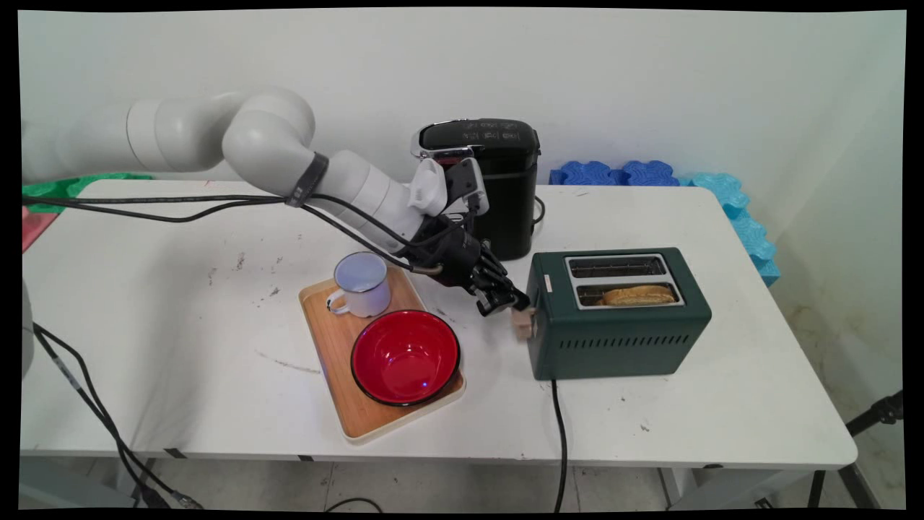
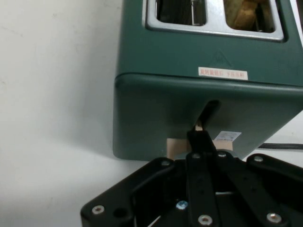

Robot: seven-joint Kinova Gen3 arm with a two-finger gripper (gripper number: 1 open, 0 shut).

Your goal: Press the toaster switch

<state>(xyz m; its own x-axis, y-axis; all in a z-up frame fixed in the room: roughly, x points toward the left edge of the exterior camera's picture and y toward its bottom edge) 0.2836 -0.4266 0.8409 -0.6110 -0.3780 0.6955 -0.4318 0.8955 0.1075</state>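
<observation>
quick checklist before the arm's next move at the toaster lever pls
1. Hand at the lever on the toaster's end face: ok, the closed fingers sit on top of the lever.
2. Lever position: ok, it shows low in its slot in the hand view.
3. Bread in the toaster: ok, one piece sits in the nearer slot; the farther slot is empty.
4. Toaster plugged in: cannot tell, its cord runs off the table's near edge.
5. Room beside the arm: ok, the red bowl and mug on the tray stand apart from the hand.
</observation>
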